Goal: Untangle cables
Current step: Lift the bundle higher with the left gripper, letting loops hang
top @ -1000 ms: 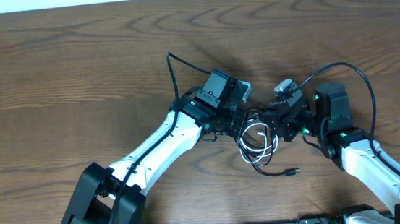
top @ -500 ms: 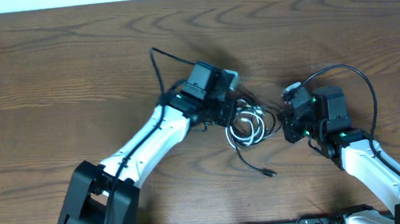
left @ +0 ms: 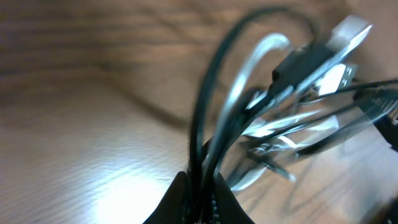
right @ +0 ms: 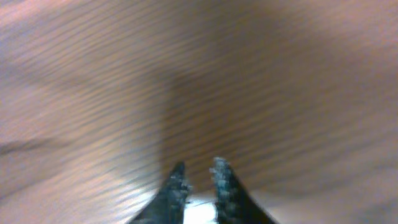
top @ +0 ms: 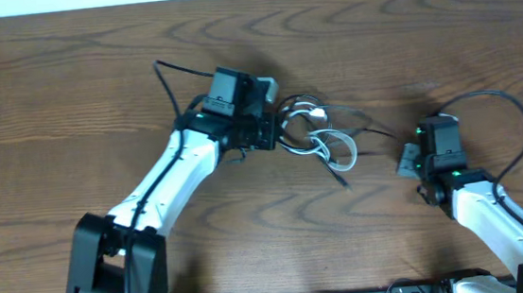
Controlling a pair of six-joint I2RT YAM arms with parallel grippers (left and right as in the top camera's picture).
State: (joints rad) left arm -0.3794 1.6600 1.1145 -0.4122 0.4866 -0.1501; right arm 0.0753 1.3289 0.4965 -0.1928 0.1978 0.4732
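Left gripper [top: 274, 126]: pinched shut on strands of the tangled bundle of two thin cords [top: 321, 139], a little left of the desk's middle and nearer the far edge than the near one.
Tangled bundle: just right of that gripper, about midway between the left and right edges of the brown wood-grain desk [top: 65, 69]; cannot tell if lifted or resting on it.
Thin black cord [left: 200, 124]: running down into the pinch; in the overhead view a fine black strand reaches toward the right edge and a tail points at the near edge.
Thin white cord [top: 342, 149]: looped through the black one, with a silver-tipped plug [left: 348, 30] poking out of the loops.
Right gripper [top: 405, 160]: apart from the bundle, toward the right edge; fingers almost together, nothing seen between them.
Step, as judged: a fresh grasp by the right side, left pinch as anchor.
Doing it well: open wide first, take one colour only, close to a plug end rather than mid-loop, then draw slowly toward the right edge.
Risk: loops cinching into a knot; ease off at any tightening.
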